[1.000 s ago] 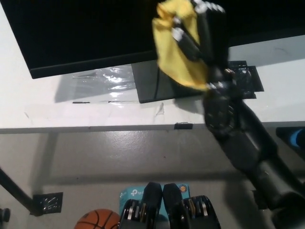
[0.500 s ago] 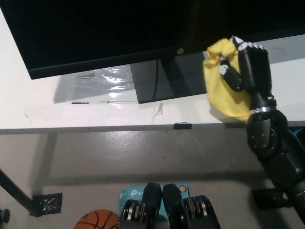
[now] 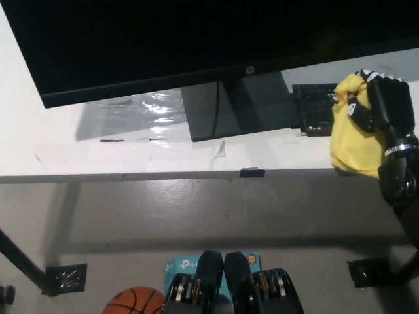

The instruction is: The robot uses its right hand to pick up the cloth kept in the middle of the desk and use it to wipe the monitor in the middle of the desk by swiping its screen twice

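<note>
Desk front edge: desk is running as a white band across the head view, its near edge lying just below the right hand's wrist.
Right hand: right hand is reaching in over the desk's right end, fingers curled closed around the cloth, no gap showing between them.
Cloth: cloth, yellow, is hanging bunched from the hand's grip, its long axis running roughly near-to-far, its lower fold draping down to the desk's front edge at the right.
Stand: monitor stand is sitting at the desk's middle, well apart from the cloth toward the left.
Monitor: monitor is spanning the far side of the desk, its lower bezel lying up and to the left of the hand; the cloth is not touching it.
Key relation: screen is lying farther back and leftward from the cloth, so any further swipe would probably be needing a reach away from the body and inward.
Left hand: not showing anywhere.
</note>
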You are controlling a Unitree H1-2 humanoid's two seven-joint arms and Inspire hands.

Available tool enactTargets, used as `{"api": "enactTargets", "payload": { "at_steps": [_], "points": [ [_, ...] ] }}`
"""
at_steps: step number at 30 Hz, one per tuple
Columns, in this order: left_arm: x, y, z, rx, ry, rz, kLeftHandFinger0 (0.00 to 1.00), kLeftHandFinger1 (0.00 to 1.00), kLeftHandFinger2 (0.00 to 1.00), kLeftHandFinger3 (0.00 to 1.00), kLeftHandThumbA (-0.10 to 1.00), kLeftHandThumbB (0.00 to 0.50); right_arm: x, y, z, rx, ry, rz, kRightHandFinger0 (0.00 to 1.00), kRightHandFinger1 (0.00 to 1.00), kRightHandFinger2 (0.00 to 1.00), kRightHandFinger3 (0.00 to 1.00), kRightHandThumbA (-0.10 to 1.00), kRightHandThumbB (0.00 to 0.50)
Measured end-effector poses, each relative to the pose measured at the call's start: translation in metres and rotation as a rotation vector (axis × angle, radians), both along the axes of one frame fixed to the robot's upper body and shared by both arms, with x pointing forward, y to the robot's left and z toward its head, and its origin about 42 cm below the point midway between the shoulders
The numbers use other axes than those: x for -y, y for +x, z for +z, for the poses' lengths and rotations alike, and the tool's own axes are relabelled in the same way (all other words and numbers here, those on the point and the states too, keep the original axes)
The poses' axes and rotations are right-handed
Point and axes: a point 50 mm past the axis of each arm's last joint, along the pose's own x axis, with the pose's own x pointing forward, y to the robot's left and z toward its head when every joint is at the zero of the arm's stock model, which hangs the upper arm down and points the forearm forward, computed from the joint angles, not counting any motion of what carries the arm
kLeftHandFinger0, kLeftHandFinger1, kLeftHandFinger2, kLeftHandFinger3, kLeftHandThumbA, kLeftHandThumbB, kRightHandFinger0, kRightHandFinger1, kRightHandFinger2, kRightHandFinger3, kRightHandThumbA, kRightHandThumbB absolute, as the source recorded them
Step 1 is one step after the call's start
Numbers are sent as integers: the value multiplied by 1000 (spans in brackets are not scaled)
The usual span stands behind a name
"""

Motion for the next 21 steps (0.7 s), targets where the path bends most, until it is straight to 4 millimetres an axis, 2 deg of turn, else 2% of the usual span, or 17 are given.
{"api": "enactTargets", "payload": {
  "at_steps": [1, 2, 3, 4, 5, 6, 7, 8, 10, 11, 13, 16, 17, 18, 20, 21],
  "points": [
    [-1, 0, 0, 1, 1, 2, 646, 676, 857, 1000, 653, 130, 1, 0, -2, -25, -11, -5, 299, 388, 509, 731, -100, 78],
    [-1, 0, 1, 2, 1, 3, 649, 678, 860, 1000, 655, 130, 1, 1, -4, -52, -18, -11, 307, 403, 523, 737, -100, 76],
    [-1, 0, 1, 3, 1, 4, 684, 707, 878, 1000, 669, 135, 1, 1, -6, -78, -24, -15, 414, 532, 634, 757, -100, 74],
    [-1, 0, 1, 3, 1, 4, 682, 702, 873, 1000, 666, 127, 1, 1, -7, -105, -29, -19, 464, 584, 680, 810, -100, 129],
    [-1, 0, 1, 3, 1, 4, 662, 682, 863, 1000, 660, 118, 1, 1, -8, -126, -33, -21, 577, 699, 772, 895, -73, 133],
    [-1, 0, 1, 3, 0, 4, 650, 674, 859, 1000, 655, 121, 0, 1, -10, -151, -37, -22, 632, 750, 809, 936, -60, 134],
    [-1, 0, 0, 3, 0, 5, 646, 672, 858, 1000, 655, 121, -1, 1, -10, -165, -40, -21, 866, 1000, 995, 1000, 74, 130],
    [-1, 0, 0, 3, 0, 5, 615, 651, 845, 1000, 646, 117, -2, 1, -10, -185, -45, -21, 1000, 1000, 1000, 1000, 215, 126],
    [0, 1, 0, 4, -1, 5, 622, 653, 842, 1000, 667, 135, -6, -1, -12, -224, -53, -20, 1000, 1000, 1000, 1000, 445, 177],
    [0, 1, 0, 4, -2, 5, 620, 650, 839, 1000, 667, 135, -8, -3, -12, -242, -56, -17, 1000, 1000, 1000, 1000, 455, 182],
    [0, 1, 0, 3, -2, 6, 605, 639, 833, 1000, 659, 137, -14, -7, -13, -271, -61, -9, 1000, 1000, 1000, 1000, 580, 248],
    [0, 1, -1, 2, -3, 7, 600, 646, 844, 1000, 664, 138, -21, -12, -13, -311, -68, 4, 1000, 1000, 1000, 1000, 895, 395],
    [0, 1, -1, 2, -3, 7, 596, 646, 846, 1000, 662, 138, -23, -14, -13, -321, -69, 8, 1000, 1000, 1000, 1000, 934, 398],
    [0, 1, -1, 2, -3, 7, 633, 669, 851, 1000, 652, 134, -27, -16, -12, -338, -72, 15, 1000, 1000, 1000, 1000, 1000, 434],
    [0, 1, -1, 2, -3, 7, 663, 683, 856, 1000, 659, 116, -31, -19, -11, -362, -75, 21, 1000, 1000, 1000, 1000, 1000, 474],
    [0, 1, -1, 2, -3, 7, 666, 684, 857, 1000, 661, 115, -34, -21, -9, -378, -75, 24, 1000, 1000, 1000, 1000, 1000, 477]
  ]
}}
